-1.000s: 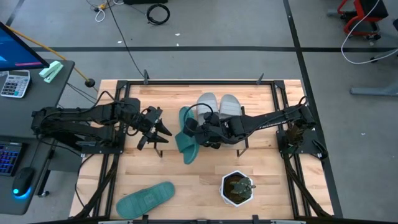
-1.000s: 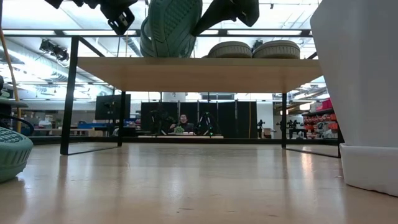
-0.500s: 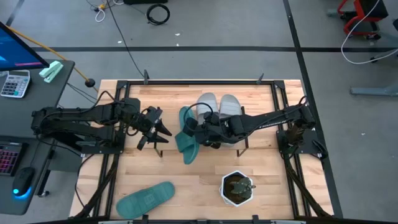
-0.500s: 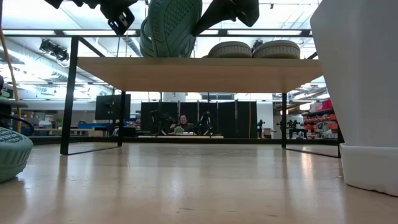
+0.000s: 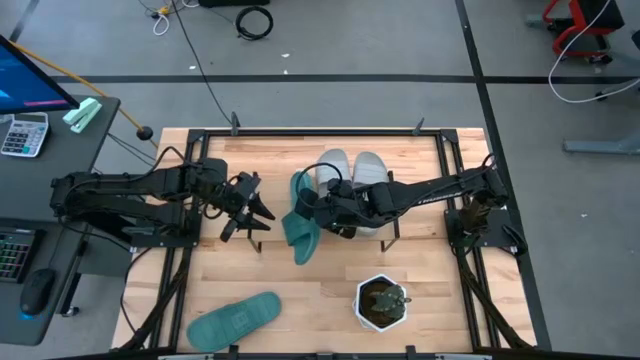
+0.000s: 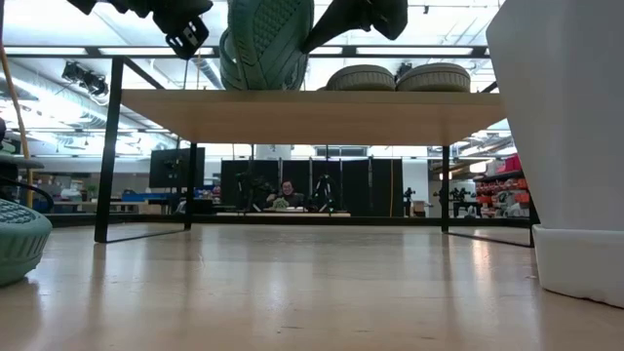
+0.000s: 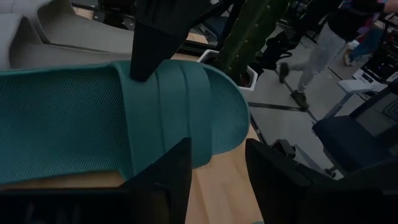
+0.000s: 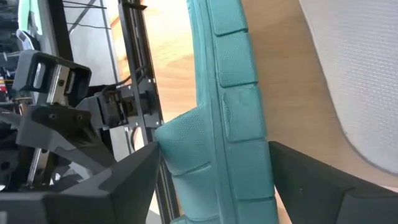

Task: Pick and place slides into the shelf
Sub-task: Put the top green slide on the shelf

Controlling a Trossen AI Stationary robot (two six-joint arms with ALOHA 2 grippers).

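The teal slide (image 5: 300, 225) stands tilted on its edge atop the shelf (image 6: 312, 115), its lower end hanging past the board's front edge, just beside the two grey slides (image 5: 350, 168). My right gripper (image 5: 320, 208) pinches it, fingers spread wide across the sole. My left gripper (image 5: 252, 212) hovers close by, seemingly part-open and empty. Another teal slide (image 5: 235, 320) lies on the table (image 5: 330, 300) near a potted cactus (image 5: 383, 302).

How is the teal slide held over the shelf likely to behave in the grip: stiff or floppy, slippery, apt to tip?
The teal slide probably flexes a little: it looks like moulded rubber with a soft strap. Its textured, ridged sole, seen in the right wrist view, should resist slipping. Held on edge by the right gripper over the shelf, it may topple flat once released.
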